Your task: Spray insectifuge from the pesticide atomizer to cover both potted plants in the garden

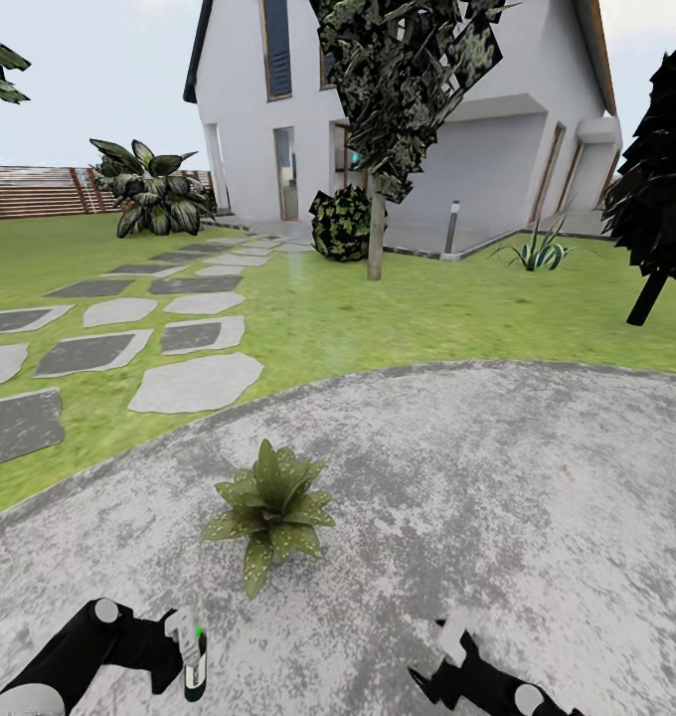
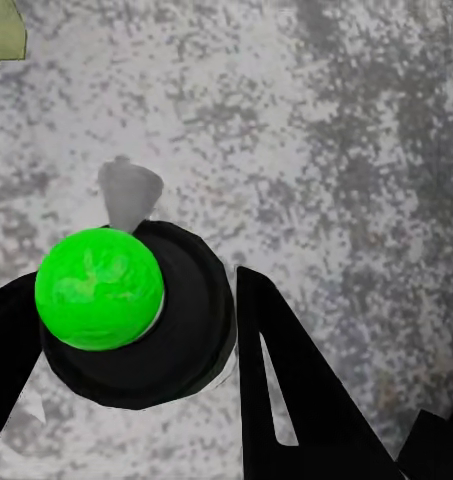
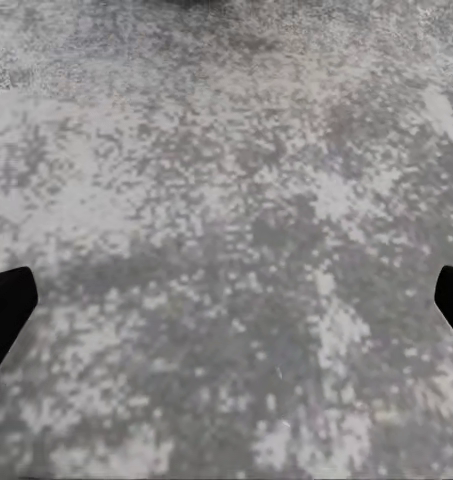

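Observation:
One potted plant (image 1: 270, 507), a low rosette of pointed, speckled green leaves, stands on the round grey stone patio (image 1: 497, 497) just ahead of me. My left gripper (image 1: 184, 651) is at the lower left, shut on the pesticide atomizer (image 1: 192, 658), a dark bottle with a white label. In the left wrist view the atomizer (image 2: 136, 320) shows a bright green round top and a grey nozzle, with the black fingers (image 2: 286, 390) on either side. My right gripper (image 1: 447, 646) hangs low at the right. It is open over bare stone (image 3: 226, 200), fingertips (image 3: 6, 310) far apart.
Lawn surrounds the patio, with a stepping-stone path (image 1: 129, 318) at the left. Beyond are a thin tree trunk (image 1: 376, 239), a dark bush (image 1: 340, 224), a grey bollard (image 1: 451, 229), an agave (image 1: 537, 254), a large leafy plant (image 1: 154, 189), a slat fence (image 1: 30, 191) and a white house (image 1: 398, 109).

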